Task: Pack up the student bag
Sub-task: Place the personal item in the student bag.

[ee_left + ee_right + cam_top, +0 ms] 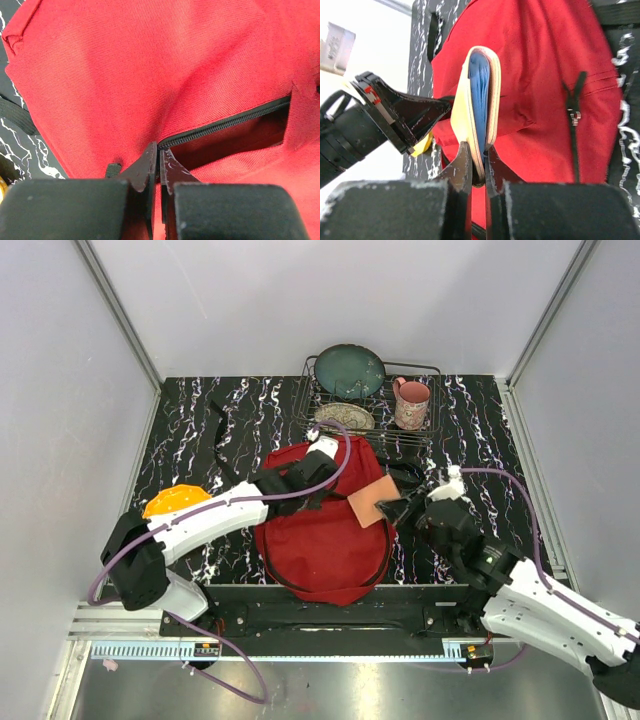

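while the bag lies at centre frame, both grippers are clenched.
left gripper pinches the bag at its zipper end; right gripper grasps a notebook over the bag's right edge.

The left arm and right arm are each built from white moulded link shells joined by black rounded joint housings. A purple cable is routed externally along each arm up to the wrist. The left gripper and right gripper each carry two flat black fingers tapering to thin tips. Directly behind the fingers sit blocky matt-black carriers; the right pair is flecked with white scuffs.
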Robot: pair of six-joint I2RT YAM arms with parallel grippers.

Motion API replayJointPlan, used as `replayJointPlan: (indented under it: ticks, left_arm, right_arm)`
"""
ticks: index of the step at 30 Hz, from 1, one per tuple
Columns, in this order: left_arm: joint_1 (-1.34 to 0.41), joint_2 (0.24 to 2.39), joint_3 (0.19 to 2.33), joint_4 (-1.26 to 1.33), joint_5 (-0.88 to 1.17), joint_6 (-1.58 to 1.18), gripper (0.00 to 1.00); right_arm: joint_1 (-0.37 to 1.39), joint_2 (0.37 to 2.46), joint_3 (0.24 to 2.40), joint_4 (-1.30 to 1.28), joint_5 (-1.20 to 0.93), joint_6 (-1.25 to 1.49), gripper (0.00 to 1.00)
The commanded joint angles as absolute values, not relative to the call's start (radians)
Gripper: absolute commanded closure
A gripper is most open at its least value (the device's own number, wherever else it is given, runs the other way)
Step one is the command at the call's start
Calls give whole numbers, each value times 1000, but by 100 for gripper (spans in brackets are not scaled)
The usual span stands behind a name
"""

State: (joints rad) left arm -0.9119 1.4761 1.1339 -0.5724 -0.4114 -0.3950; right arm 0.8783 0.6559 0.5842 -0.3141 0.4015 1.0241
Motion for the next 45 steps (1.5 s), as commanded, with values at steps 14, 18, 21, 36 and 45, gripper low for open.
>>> replayJointPlan:
  ticks: [14, 18, 21, 36, 45]
  left_arm:
    - [-902, 1353, 1269, -627, -368, -422, 100]
    - [-905, 1332, 1275, -627, -350, -440, 100]
    - [-904, 1318, 1279, -627, -347, -453, 100]
    - [-907, 1315, 1272, -643, -350, -488, 100]
    - [-908, 1307, 1272, -655, -322, -469, 100]
  right_arm:
    - [882, 985, 559, 172, 2, 1146, 100]
    - [882, 1038, 541, 213, 3, 1187, 100]
    - [882, 1083, 538, 202, 3, 1216, 100]
    - [986, 1120, 526, 273, 20, 1266, 100]
    - [986, 1039, 538, 201, 152, 1233, 100]
